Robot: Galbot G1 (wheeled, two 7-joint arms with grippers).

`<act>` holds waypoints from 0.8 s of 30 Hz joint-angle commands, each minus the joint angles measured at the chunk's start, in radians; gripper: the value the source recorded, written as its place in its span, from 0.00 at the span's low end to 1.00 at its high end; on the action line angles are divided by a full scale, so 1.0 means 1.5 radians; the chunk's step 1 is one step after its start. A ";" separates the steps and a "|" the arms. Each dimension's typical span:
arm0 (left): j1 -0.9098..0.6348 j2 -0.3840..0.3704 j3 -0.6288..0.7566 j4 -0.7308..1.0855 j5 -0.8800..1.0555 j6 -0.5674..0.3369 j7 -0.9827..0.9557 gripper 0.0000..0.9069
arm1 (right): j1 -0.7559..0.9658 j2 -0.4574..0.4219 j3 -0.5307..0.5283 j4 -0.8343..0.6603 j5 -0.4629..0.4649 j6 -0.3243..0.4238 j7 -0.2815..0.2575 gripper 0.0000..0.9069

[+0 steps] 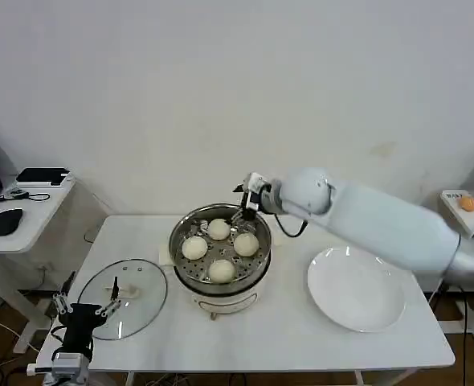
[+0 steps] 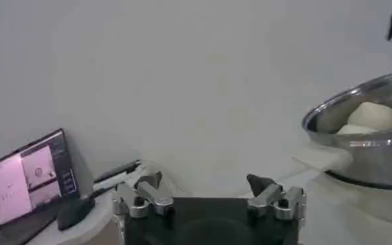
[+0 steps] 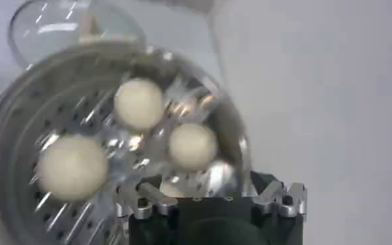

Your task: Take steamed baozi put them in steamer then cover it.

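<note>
Head view: four steamed baozi [image 1: 221, 270] sit inside the steamer [image 1: 219, 251] at the table [image 1: 285, 338] centre; the right end effector [image 1: 243, 211], fingers spread, hangs over its far rim. An empty plate [image 1: 356, 289] lies right, a glass lid [image 1: 124, 299] left beside the left end effector [image 1: 83, 307].

Left wrist view: left end effector [image 2: 205, 190] spread, bare wall ahead.

Right wrist view: right end effector [image 3: 209, 193] spread above the buns.

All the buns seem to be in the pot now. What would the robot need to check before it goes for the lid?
1. Four steamed baozi inside the steamer: ok.
2. White plate holds no buns: ok.
3. Right gripper empty, fingers open: ok.
4. Right gripper out of the lid's way: not ok, it hovers over the steamer's far rim.
5. Glass lid flat on the table, knob up: ok.
6. Left gripper open beside the lid: ok.
</note>
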 commanded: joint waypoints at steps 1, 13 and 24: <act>0.001 0.001 0.007 0.011 0.019 -0.006 -0.001 1.00 | -0.552 0.041 0.562 0.112 -0.215 0.254 0.162 1.00; 0.010 0.028 -0.019 0.074 0.267 -0.031 -0.005 1.00 | -0.943 0.247 0.998 0.150 -0.317 0.414 -0.019 1.00; 0.031 0.044 -0.062 0.128 0.725 -0.067 -0.006 1.00 | -1.074 0.292 1.104 0.214 -0.262 0.408 -0.037 1.00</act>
